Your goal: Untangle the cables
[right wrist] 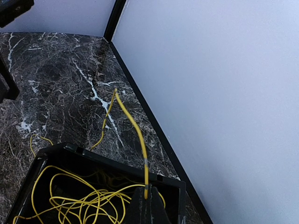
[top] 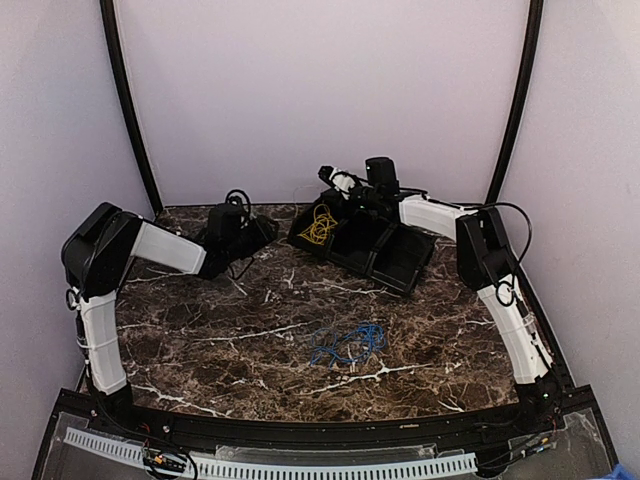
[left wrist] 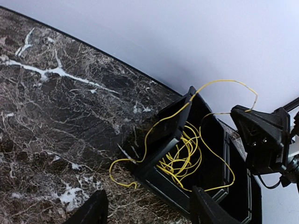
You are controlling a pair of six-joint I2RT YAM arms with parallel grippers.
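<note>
The yellow cable [top: 320,225] lies coiled in the left compartment of a black tray [top: 385,255]. In the left wrist view its coil [left wrist: 187,154] fills only part of one compartment, and one end loops over the rim onto the table. My right gripper [right wrist: 148,193] is shut on a yellow strand [right wrist: 135,130], which arches above the tray rim [right wrist: 103,158]. It hovers over the tray's far side [top: 328,177]. My left gripper [left wrist: 148,192] is open and empty beside the tray's left corner [top: 262,232]. The blue cable [top: 348,343] lies in loose loops on the marble near the front centre.
The tray has further empty compartments to the right [top: 405,262]. White walls enclose the marble table [top: 200,320] at the back and sides, with black corner posts [top: 130,110]. The right gripper body [left wrist: 261,135] shows in the left wrist view above the tray.
</note>
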